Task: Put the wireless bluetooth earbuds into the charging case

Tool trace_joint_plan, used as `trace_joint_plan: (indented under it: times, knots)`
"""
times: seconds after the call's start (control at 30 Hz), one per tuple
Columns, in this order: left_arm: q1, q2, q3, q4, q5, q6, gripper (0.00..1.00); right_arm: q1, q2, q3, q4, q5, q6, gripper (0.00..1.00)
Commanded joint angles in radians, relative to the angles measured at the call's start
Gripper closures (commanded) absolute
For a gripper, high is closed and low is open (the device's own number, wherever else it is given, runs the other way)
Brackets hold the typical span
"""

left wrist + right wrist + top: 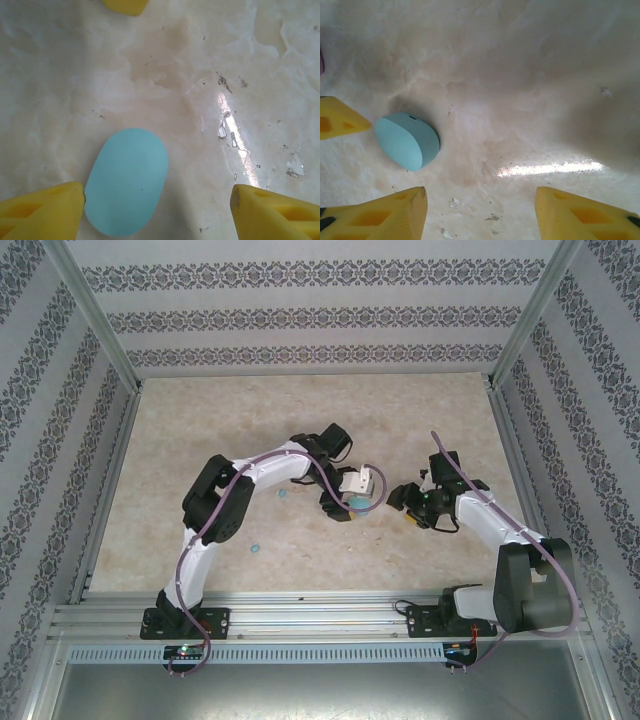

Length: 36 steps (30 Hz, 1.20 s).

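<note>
Left end effector [157, 196] hangs open above blue case [126, 182].

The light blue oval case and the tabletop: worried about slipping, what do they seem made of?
Light blue oval case: probably smooth matte plastic, evenly coloured, no glare. Beige marbled tabletop: likely glossy laminate or film, given the bright reflection streak.

Blue oval case [126, 182]: you have one.
Small blue earbuds [282, 492]: you can count two, left of centre.
Robot arms [215, 505]: two.
</note>
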Motion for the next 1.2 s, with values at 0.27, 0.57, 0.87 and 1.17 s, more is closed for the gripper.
trace_joint_plan:
  times: [0.27, 0.57, 0.87, 1.17]
  knots:
    - [-0.039, 0.103, 0.041, -0.016, -0.067, 0.001, 0.28, -0.009, -0.025, 0.010, -0.022, -0.020, 0.018, 0.41]
    - [-0.040, 0.044, -0.048, 0.090, -0.044, -0.052, 0.46, -0.006, -0.016, 0.009, 0.013, -0.039, 0.043, 0.41]
    - [-0.040, -0.065, -0.222, 0.282, -0.086, -0.103, 0.63, 0.012, 0.004, 0.007, 0.081, -0.094, 0.129, 0.41]
    - [-0.022, -0.230, -0.418, 0.548, -0.166, -0.255, 0.73, 0.084, -0.007, 0.032, 0.191, -0.140, 0.326, 0.41]
